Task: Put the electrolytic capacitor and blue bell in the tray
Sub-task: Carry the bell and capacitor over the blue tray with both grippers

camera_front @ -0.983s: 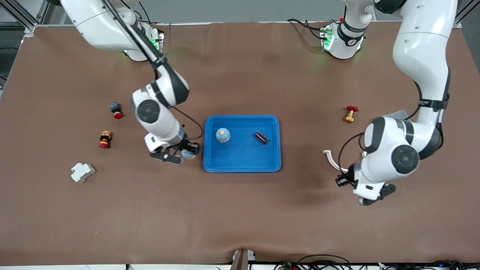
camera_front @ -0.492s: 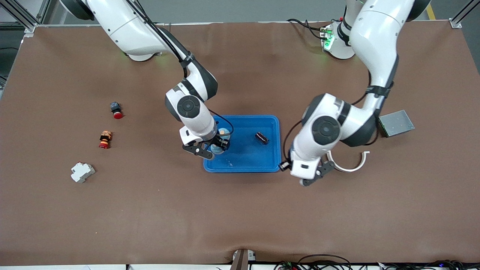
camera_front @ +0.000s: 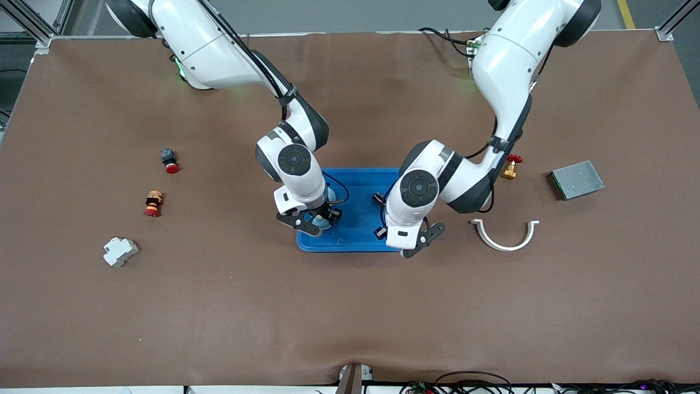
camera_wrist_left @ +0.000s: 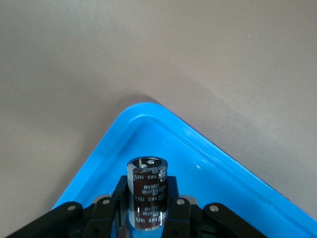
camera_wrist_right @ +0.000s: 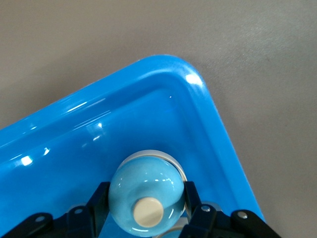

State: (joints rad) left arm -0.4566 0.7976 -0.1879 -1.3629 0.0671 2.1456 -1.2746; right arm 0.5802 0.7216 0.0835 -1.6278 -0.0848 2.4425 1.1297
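The blue tray (camera_front: 358, 241) lies mid-table. My right gripper (camera_front: 320, 221) is shut on the light-blue bell (camera_front: 321, 221) and is over the tray's corner nearest the camera at the right arm's end. The right wrist view shows the bell (camera_wrist_right: 144, 184) between the gripper's (camera_wrist_right: 146, 194) fingers above the tray (camera_wrist_right: 218, 130). My left gripper (camera_front: 381, 232) is shut on the dark electrolytic capacitor (camera_wrist_left: 146, 184), upright between the gripper's (camera_wrist_left: 146, 194) fingers, over the tray's (camera_wrist_left: 198, 141) other near corner.
A second dark part (camera_front: 377, 198) lies in the tray. A white curved clip (camera_front: 506, 236), brass valve (camera_front: 511, 166) and grey metal plate (camera_front: 575, 179) lie toward the left arm's end. A white breaker (camera_front: 120, 251) and two red buttons (camera_front: 153, 203) (camera_front: 169, 161) lie toward the right arm's end.
Both arms have swung in from the table's ends to over the tray. The right gripper carried the bell in from beside the tray; the left crossed over the white clip.
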